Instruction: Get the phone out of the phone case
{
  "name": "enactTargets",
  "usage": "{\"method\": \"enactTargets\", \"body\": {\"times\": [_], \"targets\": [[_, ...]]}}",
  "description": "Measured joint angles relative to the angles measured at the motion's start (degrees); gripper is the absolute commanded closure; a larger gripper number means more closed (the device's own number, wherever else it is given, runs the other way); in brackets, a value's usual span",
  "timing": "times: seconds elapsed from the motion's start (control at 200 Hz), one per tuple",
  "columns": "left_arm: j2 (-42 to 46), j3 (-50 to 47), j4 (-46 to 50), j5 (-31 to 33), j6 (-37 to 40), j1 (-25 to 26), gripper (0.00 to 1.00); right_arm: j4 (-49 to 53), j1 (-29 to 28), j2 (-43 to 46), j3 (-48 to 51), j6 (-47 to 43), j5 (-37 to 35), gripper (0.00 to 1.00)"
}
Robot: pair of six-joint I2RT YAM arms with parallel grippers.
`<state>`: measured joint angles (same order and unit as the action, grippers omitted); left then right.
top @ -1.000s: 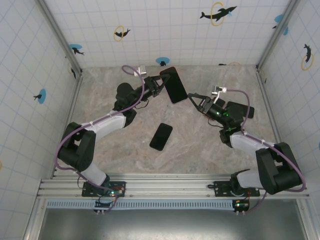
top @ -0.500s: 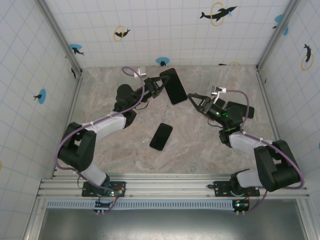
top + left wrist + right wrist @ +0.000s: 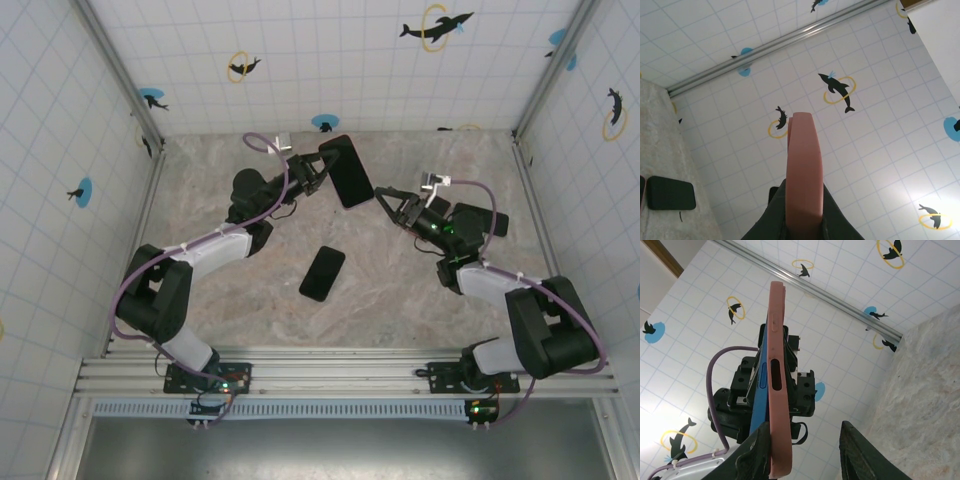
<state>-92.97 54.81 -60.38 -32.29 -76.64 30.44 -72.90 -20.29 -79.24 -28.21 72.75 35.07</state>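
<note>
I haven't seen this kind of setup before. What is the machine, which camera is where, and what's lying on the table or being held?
These are two robot arms bolted at the near edge of a marble-patterned table with tiled walls around it. The wide picture comes from a fixed camera above and behind the arms. The other two come from a camera on each wrist, looking out along that arm's own fingers.

The left gripper is clamped on a phone in a pink case and holds it up off the table. Both wrist views see it edge-on. The right gripper is open, right beside the case. On the table lie a black phone and, near the right arm, a black rectangular object.
</note>
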Motion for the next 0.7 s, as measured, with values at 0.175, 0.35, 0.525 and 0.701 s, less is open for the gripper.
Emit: {"method": "enactTargets", "body": {"times": [0.175,0.35,0.525,0.701], "targets": [[-0.1,0.0,-0.4,0.1,-0.4,0.0,1.0,-0.5,-0.8,-0.5,0.0,0.1,1.0,0.62],[-0.2,0.0,-0.4,0.9,-0.4,0.3,1.0,-0.6,-1.9,-1.0,0.0,0.7,0.9,0.61],[-1.4,0.0,-0.7,2.3,-1.8,1.1,1.0,-0.3,-3.4,-2.6,-1.1,2.2,-0.4,0.64],[-2.6,0.0,-1.7,3.6,-3.4,1.5,1.0,0.2,-4.2,-3.5,-2.1,4.2,-2.7,0.67]]}}
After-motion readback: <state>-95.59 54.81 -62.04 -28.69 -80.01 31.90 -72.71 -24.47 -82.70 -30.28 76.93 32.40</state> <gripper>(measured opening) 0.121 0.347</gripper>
